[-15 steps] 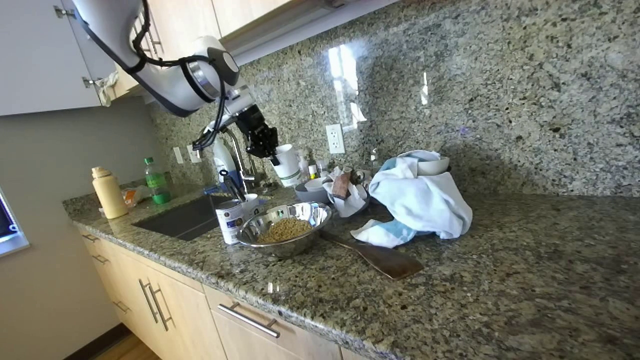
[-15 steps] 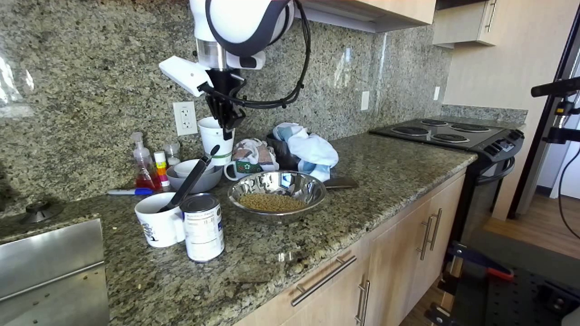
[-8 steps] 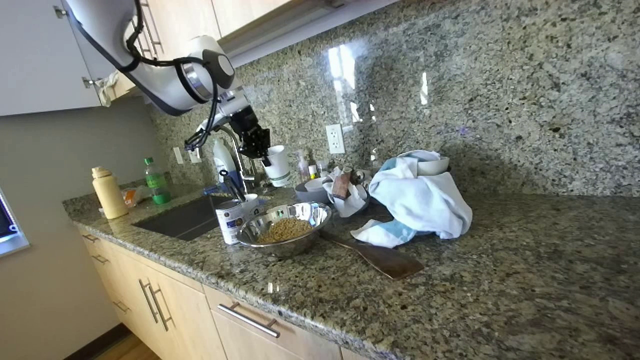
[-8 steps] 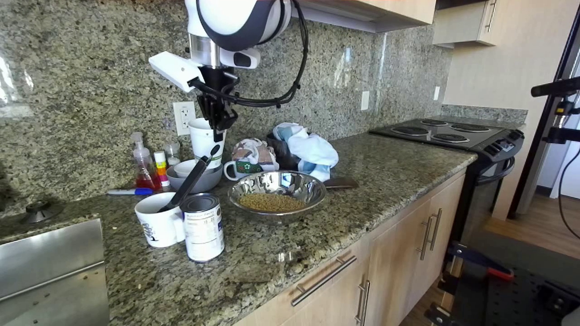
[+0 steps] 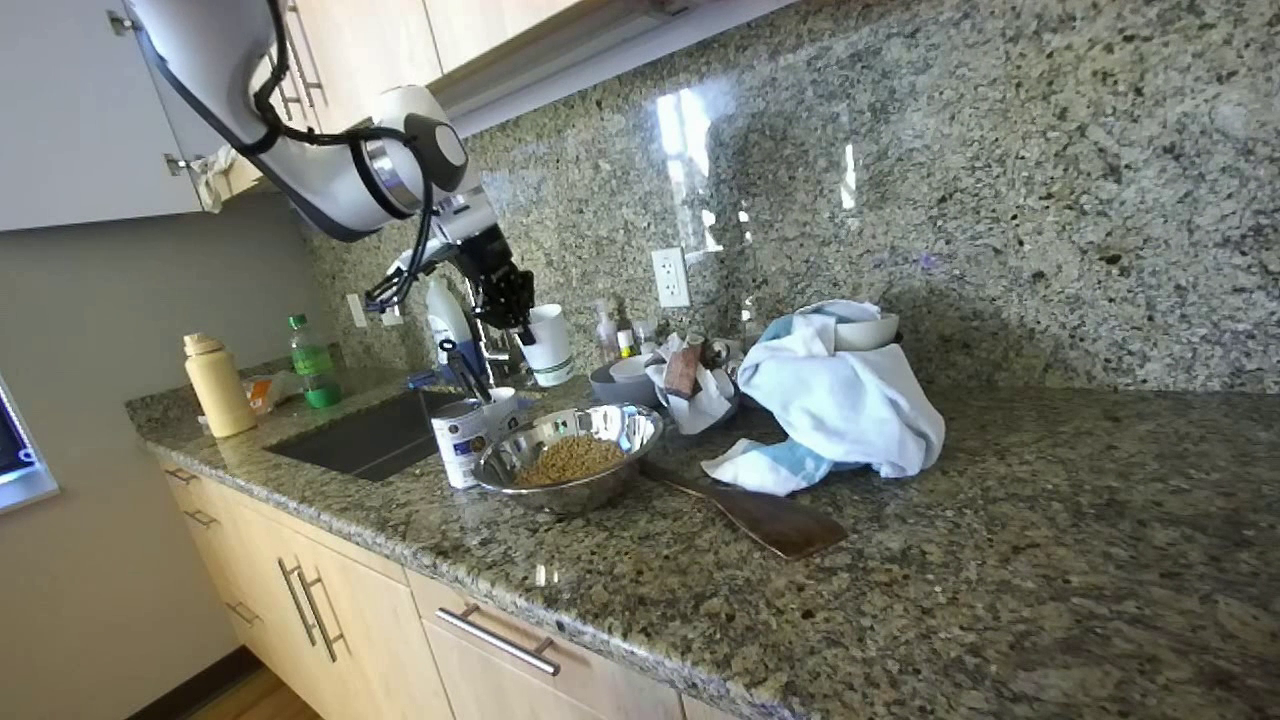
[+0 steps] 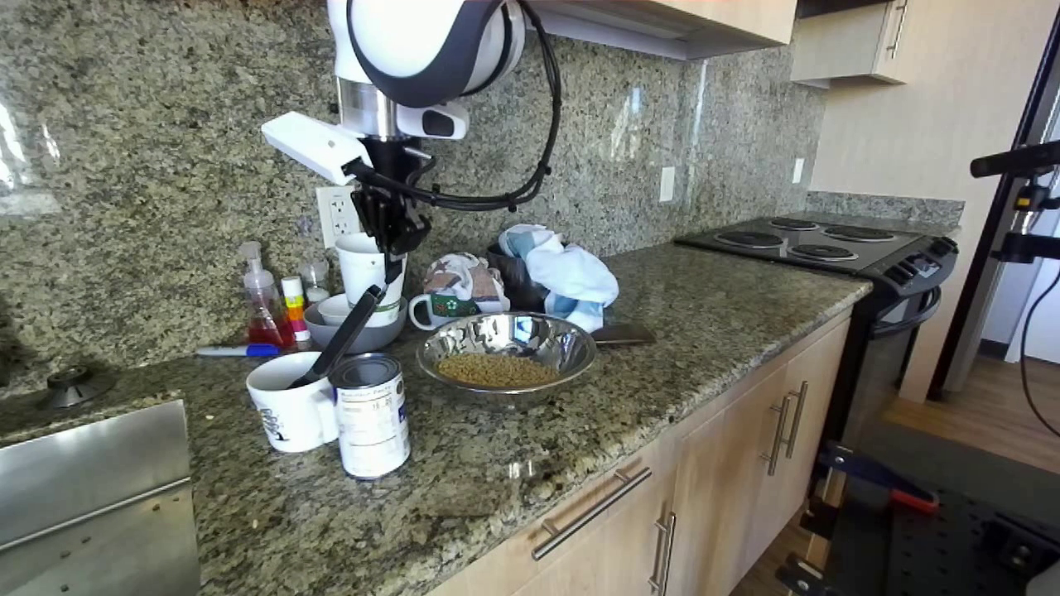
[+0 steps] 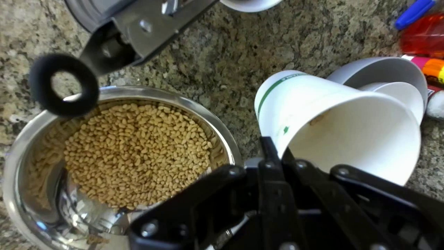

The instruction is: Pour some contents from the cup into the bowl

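cup (image 5: 547,347) hangs from the hand (image 7: 278,147), pinched at its rim.

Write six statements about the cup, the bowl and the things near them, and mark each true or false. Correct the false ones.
1. The gripper grips the white cup. True.
2. Tan grains lie in the metal bowl. True.
3. The white cup is directly over the metal bowl. False: it is off to one side of it.
4. A black tool sticks out of the mug, and a can stands upright beside the mug. True.
5. The mug and the can stand in the metal bowl. False: both stand on the counter.
6. The grains fill the metal bowl to the brim. False: they cover only its lower part, with bare metal above.
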You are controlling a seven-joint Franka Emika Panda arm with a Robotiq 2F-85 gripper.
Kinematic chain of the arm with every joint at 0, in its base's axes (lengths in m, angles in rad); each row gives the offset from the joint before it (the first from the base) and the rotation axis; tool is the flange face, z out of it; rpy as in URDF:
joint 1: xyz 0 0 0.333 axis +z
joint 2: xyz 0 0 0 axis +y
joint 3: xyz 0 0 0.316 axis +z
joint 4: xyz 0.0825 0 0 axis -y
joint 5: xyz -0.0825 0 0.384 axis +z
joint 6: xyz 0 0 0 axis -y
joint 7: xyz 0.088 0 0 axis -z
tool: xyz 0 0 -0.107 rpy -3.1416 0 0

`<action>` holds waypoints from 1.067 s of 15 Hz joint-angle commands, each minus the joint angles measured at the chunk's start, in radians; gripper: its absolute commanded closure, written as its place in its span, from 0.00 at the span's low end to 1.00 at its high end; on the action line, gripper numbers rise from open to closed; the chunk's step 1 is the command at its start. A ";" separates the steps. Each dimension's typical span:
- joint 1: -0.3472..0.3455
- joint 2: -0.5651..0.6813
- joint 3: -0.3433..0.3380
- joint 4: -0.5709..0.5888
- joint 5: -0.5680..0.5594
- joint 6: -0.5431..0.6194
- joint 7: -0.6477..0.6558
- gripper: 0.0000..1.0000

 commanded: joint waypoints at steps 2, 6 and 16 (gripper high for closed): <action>0.009 0.027 -0.007 0.016 0.038 -0.019 -0.054 0.99; 0.011 0.052 -0.009 0.017 0.052 -0.021 -0.088 0.99; 0.017 0.104 -0.015 0.022 0.056 -0.028 -0.124 0.99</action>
